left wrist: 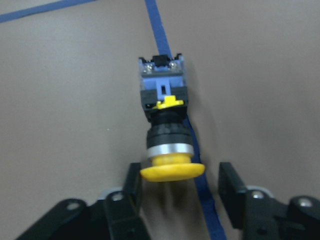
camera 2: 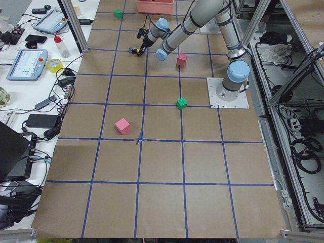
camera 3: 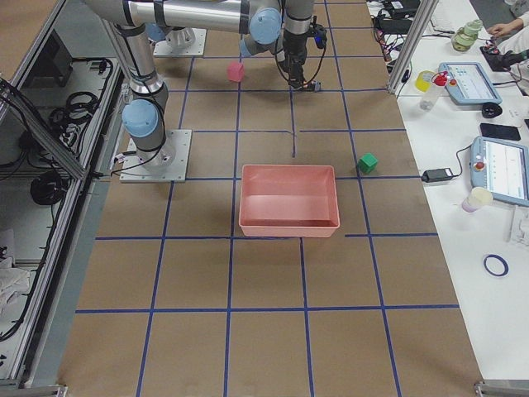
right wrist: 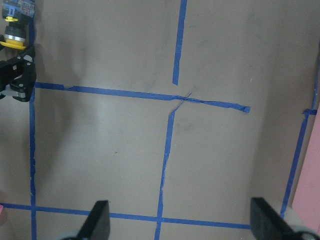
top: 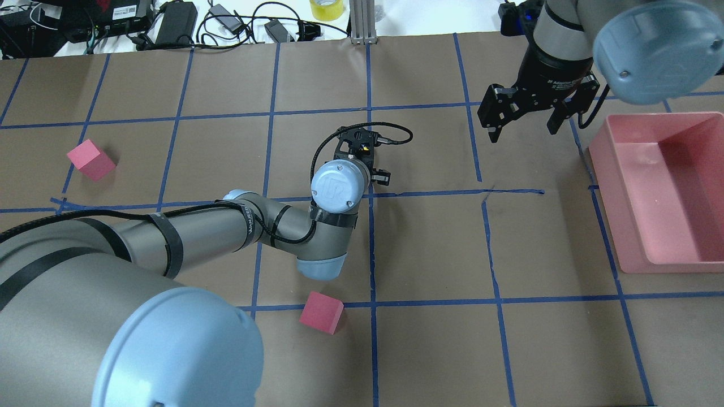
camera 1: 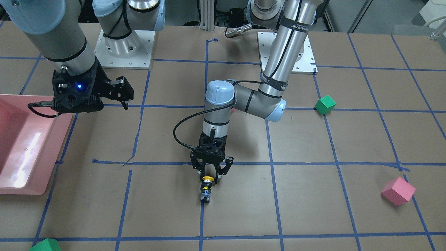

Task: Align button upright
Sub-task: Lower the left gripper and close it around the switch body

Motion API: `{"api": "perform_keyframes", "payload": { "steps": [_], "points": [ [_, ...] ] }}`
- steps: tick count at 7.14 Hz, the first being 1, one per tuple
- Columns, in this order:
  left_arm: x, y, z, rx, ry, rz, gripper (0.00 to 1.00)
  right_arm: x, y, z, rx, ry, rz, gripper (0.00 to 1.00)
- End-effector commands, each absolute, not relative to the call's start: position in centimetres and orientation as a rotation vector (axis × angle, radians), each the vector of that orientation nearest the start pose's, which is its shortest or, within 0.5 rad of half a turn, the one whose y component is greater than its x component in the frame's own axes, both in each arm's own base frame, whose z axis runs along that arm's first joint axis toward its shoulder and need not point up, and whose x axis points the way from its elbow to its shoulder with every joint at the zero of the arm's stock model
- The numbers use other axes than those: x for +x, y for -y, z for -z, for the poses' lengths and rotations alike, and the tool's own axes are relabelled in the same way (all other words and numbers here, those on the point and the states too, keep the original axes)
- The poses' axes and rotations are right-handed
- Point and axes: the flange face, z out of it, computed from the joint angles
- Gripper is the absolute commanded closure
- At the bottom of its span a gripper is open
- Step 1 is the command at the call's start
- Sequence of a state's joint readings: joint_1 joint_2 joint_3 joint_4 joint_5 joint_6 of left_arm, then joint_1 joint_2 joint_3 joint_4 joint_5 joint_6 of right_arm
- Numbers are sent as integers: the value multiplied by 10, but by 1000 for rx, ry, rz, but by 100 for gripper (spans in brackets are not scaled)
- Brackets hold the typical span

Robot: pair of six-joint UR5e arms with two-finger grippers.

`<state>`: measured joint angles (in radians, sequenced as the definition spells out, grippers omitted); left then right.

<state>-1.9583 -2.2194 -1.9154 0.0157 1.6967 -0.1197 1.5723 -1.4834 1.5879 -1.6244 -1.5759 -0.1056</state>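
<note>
I see the button [camera 1: 206,189] lying on its side on a blue tape line, lower centre of the front view, its yellow cap toward my left gripper [camera 1: 209,178]. That gripper's fingers [left wrist: 132,184] stand apart either side of the cap. The right gripper [top: 523,129] hangs spread wide, upper right overhead, near the pink tray [top: 619,186]. A green cube [camera 1: 325,104] and a pink cube [camera 1: 398,191] sit well apart, at the right.

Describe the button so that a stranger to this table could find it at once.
On the brown table with the blue tape grid, look at the open left claw near the middle. The button lies on its side along a tape line there; unlike the foam cubes, it has a yellow round cap.
</note>
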Motion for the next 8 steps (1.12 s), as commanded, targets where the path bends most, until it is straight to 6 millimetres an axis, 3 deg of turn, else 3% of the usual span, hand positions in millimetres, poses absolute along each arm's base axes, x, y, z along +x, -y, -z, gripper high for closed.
{"api": "perform_keyframes", "payload": {
  "steps": [1, 3, 4, 6, 8],
  "points": [
    [-338, 522, -149, 338, -3010, 950, 73, 134, 521, -439, -166, -3138, -85, 0],
    [-338, 522, -158, 336, -3007, 962, 87, 134, 521, -439, -166, -3138, -85, 0],
    [-335, 526, -164, 310, -3006, 972, 87, 134, 521, -438, -166, -3138, -87, 0],
    [-330, 552, -211, 177, -3044, 863, 87, 133, 521, -438, -169, -3141, -87, 0],
    [-305, 574, -252, 25, -3096, 566, 88, 133, 521, -438, -167, -3141, -87, 0]
  ]
}}
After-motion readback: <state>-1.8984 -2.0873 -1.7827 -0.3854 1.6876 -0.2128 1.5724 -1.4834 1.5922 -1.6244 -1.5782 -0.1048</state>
